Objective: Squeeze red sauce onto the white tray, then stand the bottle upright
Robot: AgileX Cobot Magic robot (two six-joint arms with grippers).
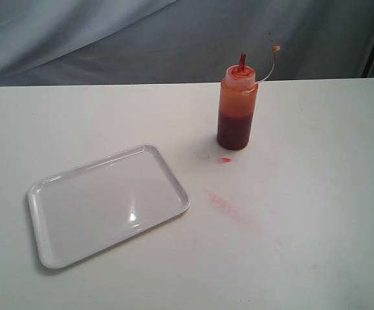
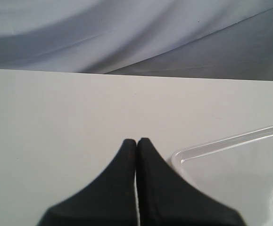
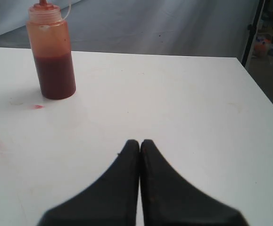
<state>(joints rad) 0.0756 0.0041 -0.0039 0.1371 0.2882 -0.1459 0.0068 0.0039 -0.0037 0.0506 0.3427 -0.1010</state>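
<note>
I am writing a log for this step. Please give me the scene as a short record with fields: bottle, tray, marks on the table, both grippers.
bottle: upright on the table, apart from the tray; cap off the nozzle, on its tether
white tray: flat on the table, no sauce visible on it
marks: small red spot by the bottle's base; faint pinkish smear beside the tray
left gripper: jaws shut, empty, near a tray corner
right gripper: jaws shut, empty, apart from the bottle
</note>
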